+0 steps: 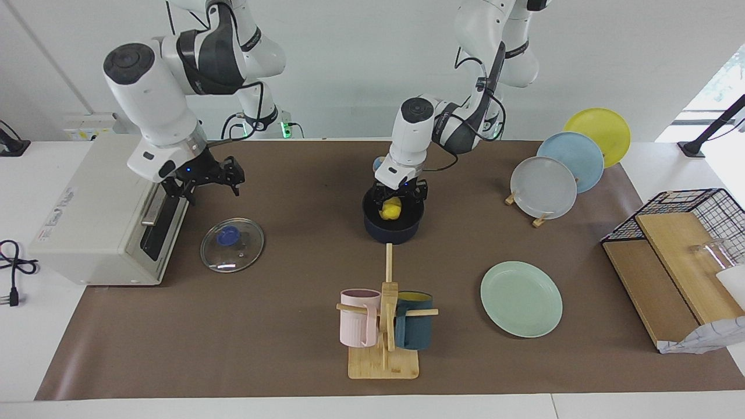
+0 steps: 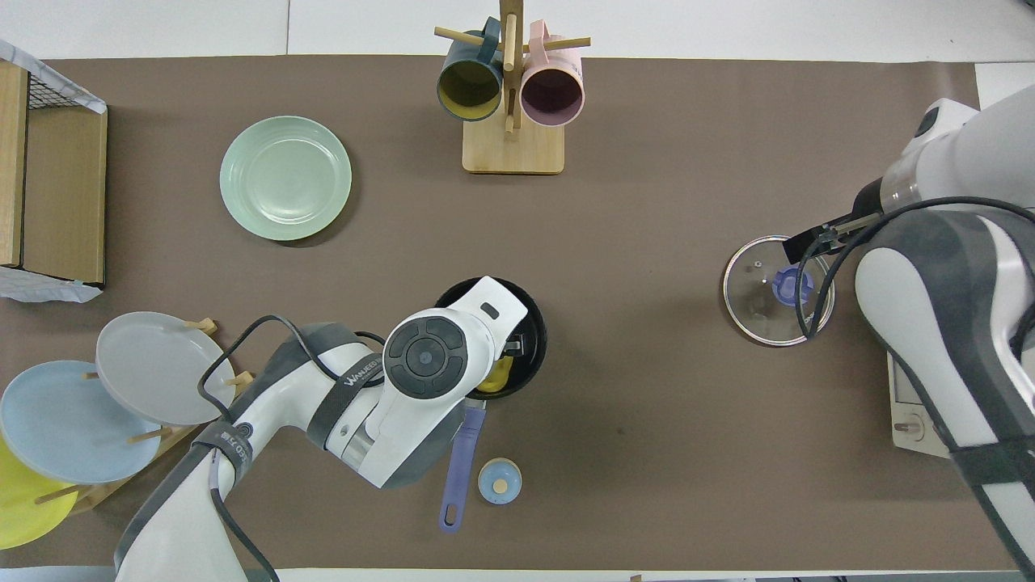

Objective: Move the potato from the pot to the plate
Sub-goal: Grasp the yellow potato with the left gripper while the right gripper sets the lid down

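The yellow potato (image 1: 391,210) lies inside the dark navy pot (image 1: 390,234) in the middle of the table; in the overhead view only a bit of the potato (image 2: 497,377) shows under the left hand. My left gripper (image 1: 394,201) reaches down into the pot, its fingers spread open over the potato. The pot's rim (image 2: 534,323) and its blue handle (image 2: 459,473) point toward the robots. The mint-green plate (image 1: 521,298) (image 2: 285,178) lies bare, farther from the robots, toward the left arm's end. My right gripper (image 1: 206,185) hangs open and empty in front of the oven.
A glass lid (image 1: 232,244) with a blue knob lies beside a white toaster oven (image 1: 99,215). A wooden mug rack (image 1: 384,326) stands farther out than the pot. A plate rack (image 1: 544,186), a wire basket (image 1: 692,215) and wooden boards stand at the left arm's end. A small blue knob (image 2: 500,481) lies by the pot handle.
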Motion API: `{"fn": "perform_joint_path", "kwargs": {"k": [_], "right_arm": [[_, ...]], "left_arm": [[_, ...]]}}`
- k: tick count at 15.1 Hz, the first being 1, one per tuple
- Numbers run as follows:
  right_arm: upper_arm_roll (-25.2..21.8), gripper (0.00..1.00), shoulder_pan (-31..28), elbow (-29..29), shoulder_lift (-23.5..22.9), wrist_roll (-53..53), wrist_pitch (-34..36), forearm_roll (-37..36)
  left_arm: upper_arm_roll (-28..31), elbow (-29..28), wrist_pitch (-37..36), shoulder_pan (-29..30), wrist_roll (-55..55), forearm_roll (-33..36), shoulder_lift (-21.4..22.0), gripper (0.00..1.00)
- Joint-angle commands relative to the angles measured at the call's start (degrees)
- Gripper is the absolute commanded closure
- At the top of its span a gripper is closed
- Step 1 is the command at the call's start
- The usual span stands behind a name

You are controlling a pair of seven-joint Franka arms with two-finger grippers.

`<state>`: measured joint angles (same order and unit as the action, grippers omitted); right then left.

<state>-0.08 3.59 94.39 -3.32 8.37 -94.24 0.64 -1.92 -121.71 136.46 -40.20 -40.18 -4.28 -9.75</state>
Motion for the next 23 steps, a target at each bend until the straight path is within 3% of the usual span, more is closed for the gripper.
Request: {"fn": "perform_joint_path", "kwargs": {"k": [1, 4, 9, 10, 11, 12, 14, 17, 21, 23], "right_arm": [[0.2, 0.0, -0.3, -2.4, 1.5, -1.8, 4.4, -0.6], [-0.1, 0.0, -0.9, -1.8, 4.5, -2.5, 6.8, -0.6], [-0.8, 0.0, -3.1, -1.8, 4.4, -2.3, 6.6, -0.3], [-0.8, 0.0, -3.1, -1.9, 4.4, -2.4, 7.0, -0.6], [-0.8, 0.0, -3.2, -2.0, 4.4, -2.4, 7.7, -0.7], [-1.0, 0.0, -3.3, -1.8, 4.4, -2.3, 7.8, -0.6], [-1.4, 0.0, -2.8, -1.6, 4.6, -2.5, 7.6, -0.6], [-1.7, 0.0, -0.3, -1.1, 5.6, -2.6, 3.7, -1.3], [-2.3, 0.0, -0.9, -0.4, 5.9, -2.4, 4.8, -1.2], [-2.9, 0.0, -1.0, -0.6, 6.1, -2.5, 5.7, -1.3]], "left_arm": [[0.4, 0.6, 0.7, -0.1, 1.9, -2.4, -0.8, 0.0], [0.4, 0.7, 0.8, -0.4, 1.9, -2.5, -1.6, 0.0], [0.4, 1.7, 0.9, -0.7, 1.9, -2.8, -2.6, 0.0], [0.4, 1.7, 0.8, -0.7, 1.9, -2.8, -2.6, 0.08], [0.3, 1.7, 0.7, -0.7, 1.9, -2.8, -2.6, 0.22], [0.4, 1.7, 0.5, -0.7, 1.9, -2.8, -2.6, 0.43], [0.4, 1.7, 0.2, -0.7, 1.9, -2.8, -2.6, 0.72], [0.4, 1.7, 0.0, -0.6, 1.9, -2.8, -2.6, 1.0], [0.4, 2.0, -0.4, -0.2, 1.8, -2.9, -2.6, 1.0], [0.4, 4.1, -4.1, 0.1, 1.9, -3.0, -2.2, 1.0]]}}
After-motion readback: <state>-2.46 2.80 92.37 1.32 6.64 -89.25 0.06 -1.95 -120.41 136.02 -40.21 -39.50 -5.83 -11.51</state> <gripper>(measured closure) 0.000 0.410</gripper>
